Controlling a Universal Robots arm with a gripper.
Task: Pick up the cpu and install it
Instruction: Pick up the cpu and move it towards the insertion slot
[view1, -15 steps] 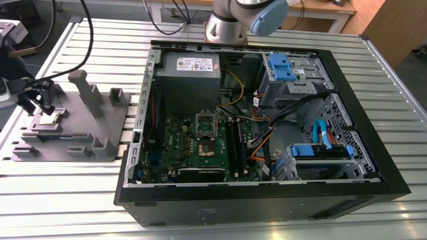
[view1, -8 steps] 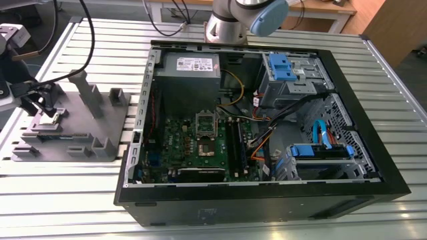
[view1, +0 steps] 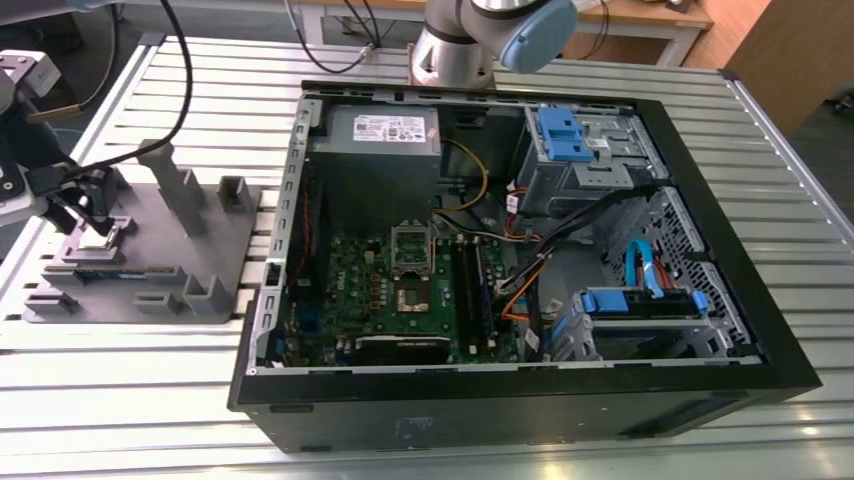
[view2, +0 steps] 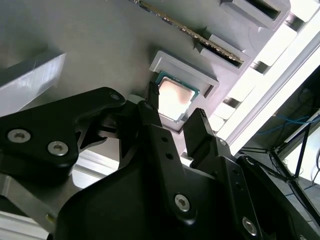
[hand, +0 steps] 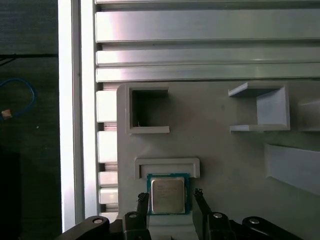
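On the grey tray (hand: 225, 165), inside a shallow walled recess, the cpu (hand: 168, 196) lies flat: a small square chip with a shiny silver top and a thin teal rim. The jaws stand open wider than the chip, black fingertips (hand: 142, 198) flanking it, gripping nothing.

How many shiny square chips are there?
1. The cpu lies in a pocket of the grey tray, between the tips of the open claw. Others could be hidden inside the computer.
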